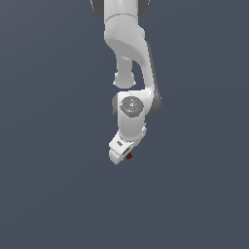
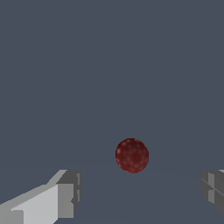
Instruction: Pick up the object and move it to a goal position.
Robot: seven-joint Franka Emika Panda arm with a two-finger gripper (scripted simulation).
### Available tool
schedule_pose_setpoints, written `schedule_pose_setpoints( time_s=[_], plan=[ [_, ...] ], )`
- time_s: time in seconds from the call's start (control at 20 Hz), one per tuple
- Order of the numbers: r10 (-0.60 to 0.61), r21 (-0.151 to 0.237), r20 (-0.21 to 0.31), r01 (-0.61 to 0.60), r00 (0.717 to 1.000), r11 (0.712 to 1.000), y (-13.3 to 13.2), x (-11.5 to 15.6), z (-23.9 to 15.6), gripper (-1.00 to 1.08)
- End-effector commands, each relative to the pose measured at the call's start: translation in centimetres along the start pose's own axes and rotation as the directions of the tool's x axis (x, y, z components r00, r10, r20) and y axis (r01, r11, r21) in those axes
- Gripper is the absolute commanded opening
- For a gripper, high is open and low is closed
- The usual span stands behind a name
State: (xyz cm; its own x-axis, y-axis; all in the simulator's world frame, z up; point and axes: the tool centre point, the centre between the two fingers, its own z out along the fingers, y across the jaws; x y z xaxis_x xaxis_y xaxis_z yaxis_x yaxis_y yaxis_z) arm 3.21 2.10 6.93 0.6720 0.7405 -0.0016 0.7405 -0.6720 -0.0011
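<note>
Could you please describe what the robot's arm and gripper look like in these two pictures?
The arm is glossy white with rounded, bulbous links and dark grey bands at its joints. One joint carries a round grey cap with a small reddish mark. The gripper is a white, blocky hand; in the wrist view its fingers are boxy, white with grey tips. No cables or lettering are visible.

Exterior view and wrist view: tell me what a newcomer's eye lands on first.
In the exterior view, the white jointed robot arm hangs down against plain dark grey ground, ending in its white gripper. Right beside the gripper sits a tiny dark red bumpy ball; the wrist view shows it between the wide-apart grey fingertips, untouched.
</note>
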Motion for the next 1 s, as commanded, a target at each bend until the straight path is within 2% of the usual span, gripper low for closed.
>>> schedule_pose_setpoints(
  time_s=[0.0,0.35,0.95],
  plan=[
    [-0.019,-0.001,-0.001,0.019,1.0,1.0,0.1,0.0,0.2,1.0],
    [-0.021,-0.001,-0.001,0.021,1.0,1.0,0.1,0.0,0.6,1.0],
    [-0.025,-0.001,-0.001,0.025,1.0,1.0,0.1,0.0,5.2,1.0]
  ],
)
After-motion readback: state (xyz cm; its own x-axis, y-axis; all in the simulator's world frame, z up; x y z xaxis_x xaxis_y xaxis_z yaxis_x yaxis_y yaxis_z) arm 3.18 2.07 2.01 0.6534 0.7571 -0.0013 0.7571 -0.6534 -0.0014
